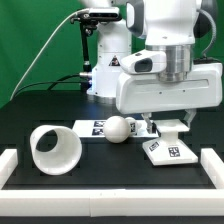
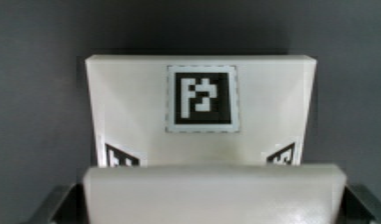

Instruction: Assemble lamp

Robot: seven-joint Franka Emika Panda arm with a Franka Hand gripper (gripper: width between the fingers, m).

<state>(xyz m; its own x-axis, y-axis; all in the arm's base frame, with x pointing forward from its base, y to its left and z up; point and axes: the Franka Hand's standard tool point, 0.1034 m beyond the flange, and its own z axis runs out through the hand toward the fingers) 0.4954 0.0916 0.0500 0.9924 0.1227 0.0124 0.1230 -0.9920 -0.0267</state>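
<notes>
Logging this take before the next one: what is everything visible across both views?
shade: one, white, on its side on the table, toward the exterior view's left.
bulb: one, white, lying mid-table, between shade and base.
base: one, white with black-and-white tags, flat on the table below the end effector; fills most of the wrist view.
marker board: one, white with tags, flat behind the bulb.
table: one, black.
border rails: white, along the table's edges.
backdrop: green, behind everything.
pedestal: one, white, at the back.
arm: one, white, large in the foreground.
end effector: one, low over the base; open or shut cannot be told.
</notes>
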